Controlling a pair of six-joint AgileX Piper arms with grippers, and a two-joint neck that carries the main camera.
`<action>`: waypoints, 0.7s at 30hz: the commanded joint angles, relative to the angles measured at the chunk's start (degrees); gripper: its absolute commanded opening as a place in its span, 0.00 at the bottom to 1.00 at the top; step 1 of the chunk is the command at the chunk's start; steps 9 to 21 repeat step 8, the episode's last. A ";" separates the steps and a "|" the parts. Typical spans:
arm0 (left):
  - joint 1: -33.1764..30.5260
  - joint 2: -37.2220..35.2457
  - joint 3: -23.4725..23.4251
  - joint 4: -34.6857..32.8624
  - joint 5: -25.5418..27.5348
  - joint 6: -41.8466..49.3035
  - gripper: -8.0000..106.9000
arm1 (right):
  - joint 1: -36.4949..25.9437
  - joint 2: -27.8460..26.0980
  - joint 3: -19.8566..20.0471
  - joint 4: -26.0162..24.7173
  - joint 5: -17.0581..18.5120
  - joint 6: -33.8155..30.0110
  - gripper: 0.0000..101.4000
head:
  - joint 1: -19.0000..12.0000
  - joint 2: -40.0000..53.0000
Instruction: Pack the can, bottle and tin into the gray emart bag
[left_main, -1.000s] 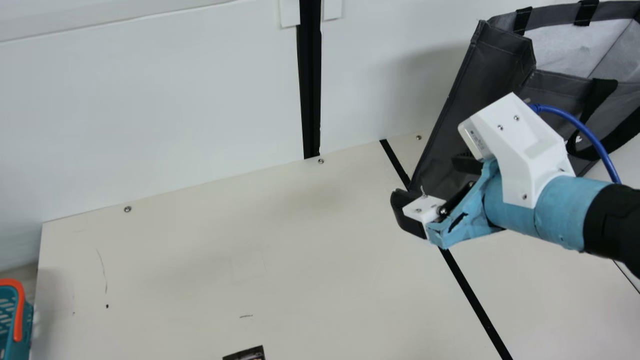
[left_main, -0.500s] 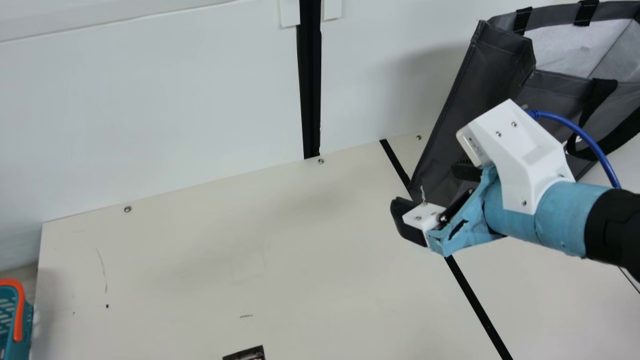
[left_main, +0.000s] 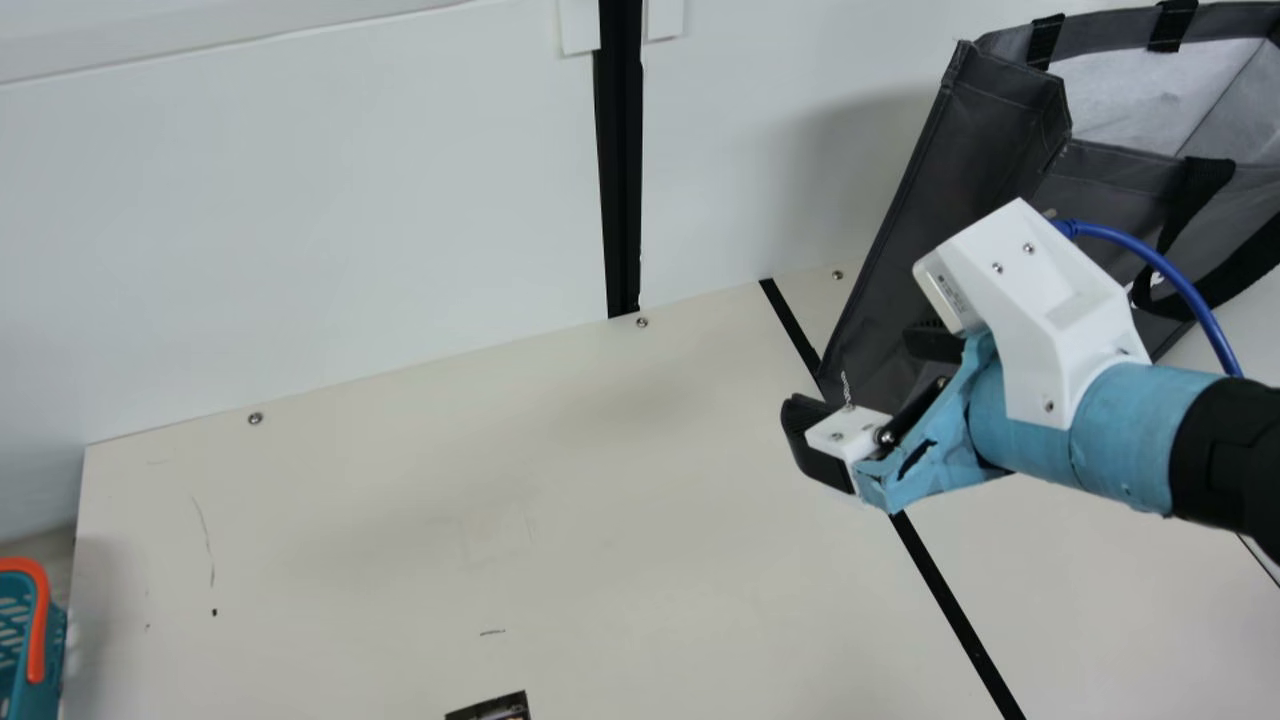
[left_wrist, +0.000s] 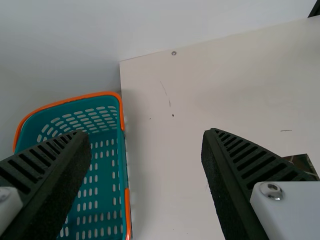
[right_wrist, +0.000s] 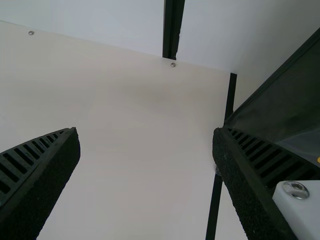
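Cream table (left_main: 400, 520), gray bag (left_main: 950, 180) just behind the right tool (left_main: 858, 372), fingers spread apart.

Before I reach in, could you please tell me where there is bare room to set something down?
Bare table lies between the teal basket and the black tabletop line, beyond the dark item. It is crowded where my right gripper hangs before the gray bag.

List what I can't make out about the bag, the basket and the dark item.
Gray bag, main view: inner bottom hidden by its near wall; right side cut by the edge.
Dark item, main view: cut off by the bottom edge.
Basket, left wrist view: partly behind a jaw, cut by the bottom edge.
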 joint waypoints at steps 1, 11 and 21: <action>0.00 0.00 0.00 0.00 0.00 0.00 0.85 | 0.00 0.00 0.00 0.00 0.00 0.00 0.90 | -1.30 -0.05; 0.00 0.00 0.00 0.00 0.00 0.00 0.85 | 0.00 0.00 0.00 0.00 0.00 0.00 0.90 | -1.30 -0.05; 0.00 0.00 0.00 0.00 0.00 0.00 0.85 | 0.00 0.00 0.00 0.00 0.00 0.00 0.90 | -1.30 -0.05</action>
